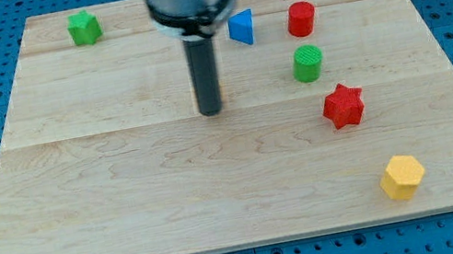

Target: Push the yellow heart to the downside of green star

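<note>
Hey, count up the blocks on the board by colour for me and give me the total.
Green: 2, the green star and the green cylinder
Red: 2, the red cylinder and the red star
Blue: 1, the blue triangle
Yellow: 2, the yellow hexagon and the yellow heart, mostly hidden behind my tip
Total: 7 in view

Seven blocks are in view on the wooden board (131, 219). Two green ones are seen: a green star (83, 28) to the view's upper left of my tip (211, 111), and a green cylinder (308, 64) to its right. Two red ones are counted, a red cylinder (302, 18) and a red star (343, 105), both right of the tip. One blue triangle (242, 28) and two yellow blocks (402, 176), one seemingly hexagonal and the other a heart mostly hidden behind the tip, complete the count of those in view.
</note>
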Motion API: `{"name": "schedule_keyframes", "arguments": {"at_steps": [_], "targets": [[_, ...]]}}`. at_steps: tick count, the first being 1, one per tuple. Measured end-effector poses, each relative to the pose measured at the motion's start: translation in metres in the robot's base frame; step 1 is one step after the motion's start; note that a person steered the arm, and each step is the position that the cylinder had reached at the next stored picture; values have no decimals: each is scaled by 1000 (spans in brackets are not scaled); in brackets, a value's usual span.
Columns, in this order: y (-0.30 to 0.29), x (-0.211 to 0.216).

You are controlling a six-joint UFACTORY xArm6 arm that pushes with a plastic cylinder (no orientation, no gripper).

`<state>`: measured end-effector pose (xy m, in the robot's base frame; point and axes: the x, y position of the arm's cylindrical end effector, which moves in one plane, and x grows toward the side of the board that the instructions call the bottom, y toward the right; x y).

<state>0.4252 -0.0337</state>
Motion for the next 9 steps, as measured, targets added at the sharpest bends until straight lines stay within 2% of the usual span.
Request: {"name": "schedule_keyframes", "arguments": {"at_steps": [1,3,5,6,7,8,9], "targets": [[2,-15],[27,-15],[109,-17],[114,-34],[95,-43],[25,-37],[-73,-38]]}}
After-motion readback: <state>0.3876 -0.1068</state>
